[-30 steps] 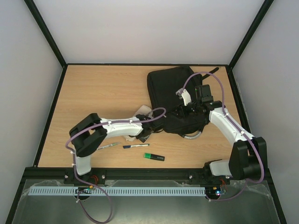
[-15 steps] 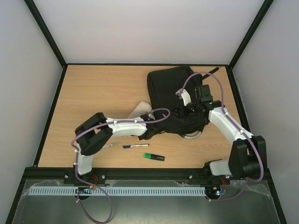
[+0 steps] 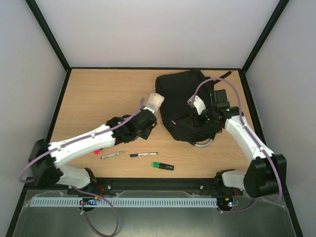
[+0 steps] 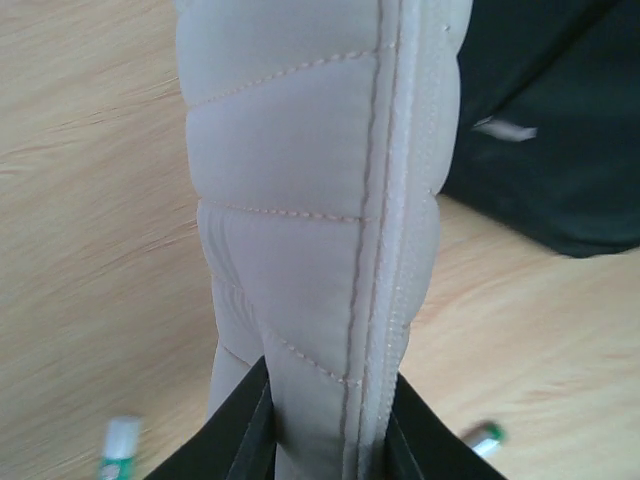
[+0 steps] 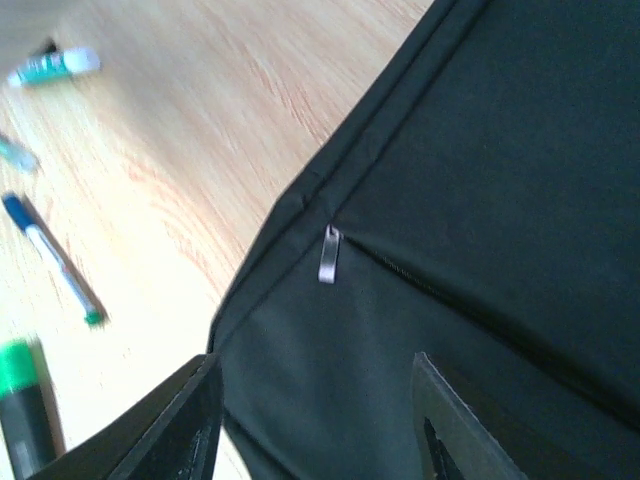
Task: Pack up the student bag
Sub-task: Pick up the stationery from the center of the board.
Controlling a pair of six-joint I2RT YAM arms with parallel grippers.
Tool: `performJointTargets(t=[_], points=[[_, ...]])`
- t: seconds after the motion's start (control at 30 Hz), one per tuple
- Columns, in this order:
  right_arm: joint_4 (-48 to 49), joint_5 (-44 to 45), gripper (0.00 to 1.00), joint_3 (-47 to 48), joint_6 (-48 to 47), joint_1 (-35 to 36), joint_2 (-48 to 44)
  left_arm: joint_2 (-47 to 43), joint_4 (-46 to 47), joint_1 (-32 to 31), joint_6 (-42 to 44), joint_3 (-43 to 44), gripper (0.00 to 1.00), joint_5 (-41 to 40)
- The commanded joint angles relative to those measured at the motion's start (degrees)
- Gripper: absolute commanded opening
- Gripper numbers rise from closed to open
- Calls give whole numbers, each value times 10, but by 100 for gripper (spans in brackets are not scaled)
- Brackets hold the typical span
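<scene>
**Pouch gripped, soft bag lying at right**

On the left, my left gripper [image 4: 325, 432] is clamping one end of a quilted beige pouch [image 4: 310, 200], jaws pinched narrow into its padding. The student bag [image 3: 180, 98] is lying flat just right of the table's [image 3: 98, 94] centre. I'm judging it limp, bulky and prone to sagging, so I'm favouring a seam or the zip pull [image 5: 328, 254] over slack fabric. My right gripper [image 5: 315, 428] is hovering above it, jaws spread wide, holding nothing.

The left claw [image 4: 325, 440] has raised its beige pouch [image 3: 153, 101] farther back.
</scene>
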Motion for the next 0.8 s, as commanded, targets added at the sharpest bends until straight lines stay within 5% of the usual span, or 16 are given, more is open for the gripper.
performJointTargets(t=[0.0,0.37,0.77], points=[[-135,63,54,-14,-168,-4,-76,-99,123,16,1,-66,10,167],[-169,279,57,-94,-426,-2,-125,-208,325,22,-87,-217,4,353],[-16,386,56,-162,-419,47,-74,-227,329,21,-120,-255,2,368]])
